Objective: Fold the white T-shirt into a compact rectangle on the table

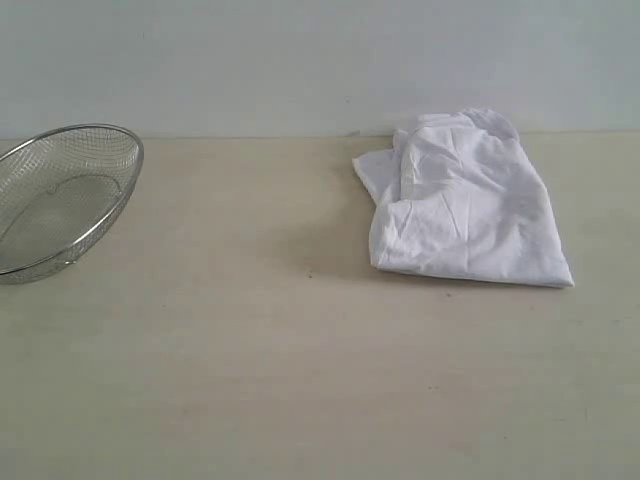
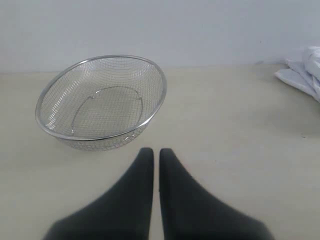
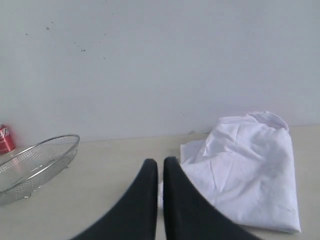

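Note:
The white T-shirt (image 1: 460,205) lies bunched and roughly folded at the back right of the table (image 1: 300,360); its red lettering and neck tag do not show. Neither gripper appears in the exterior view. In the left wrist view my left gripper (image 2: 152,152) is shut with nothing between its dark fingers, and only an edge of the shirt (image 2: 305,75) shows far off to one side. In the right wrist view my right gripper (image 3: 160,162) is shut and holds nothing, held high and well back from the shirt (image 3: 250,170).
A round wire-mesh basket (image 1: 60,195) sits tilted at the table's left edge, just beyond the left fingertips (image 2: 102,100). A red can (image 3: 6,139) stands behind the basket (image 3: 35,162) near the pale wall.

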Controlling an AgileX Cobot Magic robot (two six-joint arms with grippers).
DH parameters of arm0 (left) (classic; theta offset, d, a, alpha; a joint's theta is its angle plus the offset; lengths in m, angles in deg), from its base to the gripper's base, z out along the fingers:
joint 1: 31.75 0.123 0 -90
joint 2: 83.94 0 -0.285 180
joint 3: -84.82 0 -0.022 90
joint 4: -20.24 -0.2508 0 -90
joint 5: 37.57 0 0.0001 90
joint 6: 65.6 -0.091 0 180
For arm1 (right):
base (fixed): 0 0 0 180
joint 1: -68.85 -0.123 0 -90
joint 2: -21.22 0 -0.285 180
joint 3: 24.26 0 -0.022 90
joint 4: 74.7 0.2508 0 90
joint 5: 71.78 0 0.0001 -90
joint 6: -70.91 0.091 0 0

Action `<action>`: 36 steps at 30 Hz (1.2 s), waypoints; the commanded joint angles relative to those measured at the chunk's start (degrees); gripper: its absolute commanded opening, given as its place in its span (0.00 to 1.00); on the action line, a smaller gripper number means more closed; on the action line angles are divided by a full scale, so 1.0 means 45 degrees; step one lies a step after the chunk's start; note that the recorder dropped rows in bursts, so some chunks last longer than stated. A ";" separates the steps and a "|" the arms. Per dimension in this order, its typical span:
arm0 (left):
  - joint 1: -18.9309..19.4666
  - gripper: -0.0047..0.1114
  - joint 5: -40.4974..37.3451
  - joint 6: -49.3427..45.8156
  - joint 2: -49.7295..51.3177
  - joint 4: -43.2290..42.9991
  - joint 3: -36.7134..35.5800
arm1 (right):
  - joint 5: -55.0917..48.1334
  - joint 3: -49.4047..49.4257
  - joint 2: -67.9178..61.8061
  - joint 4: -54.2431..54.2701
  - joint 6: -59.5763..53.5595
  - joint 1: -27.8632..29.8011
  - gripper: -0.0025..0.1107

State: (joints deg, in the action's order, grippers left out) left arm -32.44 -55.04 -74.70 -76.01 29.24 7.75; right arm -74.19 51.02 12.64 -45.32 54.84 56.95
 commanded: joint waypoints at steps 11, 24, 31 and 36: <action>0.0018 0.08 0.0014 0.0124 -0.0034 -0.0013 -0.0033 | -0.3493 0.0432 -0.0119 -0.6003 0.2432 -0.0019 0.02; 0.0018 0.08 -0.0014 0.0124 -0.0034 -0.0013 -0.0033 | -0.3493 0.0432 -0.0119 -0.5864 0.3752 -0.0019 0.02; 0.0018 0.08 -0.0014 0.0124 -0.0034 -0.0013 -0.0033 | -0.3529 0.0432 -0.0119 -0.5864 0.3789 -0.0019 0.02; 0.0018 0.08 -0.0014 0.0124 -0.0034 -0.0013 -0.0033 | -0.3529 0.0432 -0.0119 -0.5864 0.3789 -0.0019 0.02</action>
State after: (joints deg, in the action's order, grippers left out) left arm -32.44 -55.14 -74.70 -76.01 29.24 7.75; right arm -90.53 53.02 12.28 -71.62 71.66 56.95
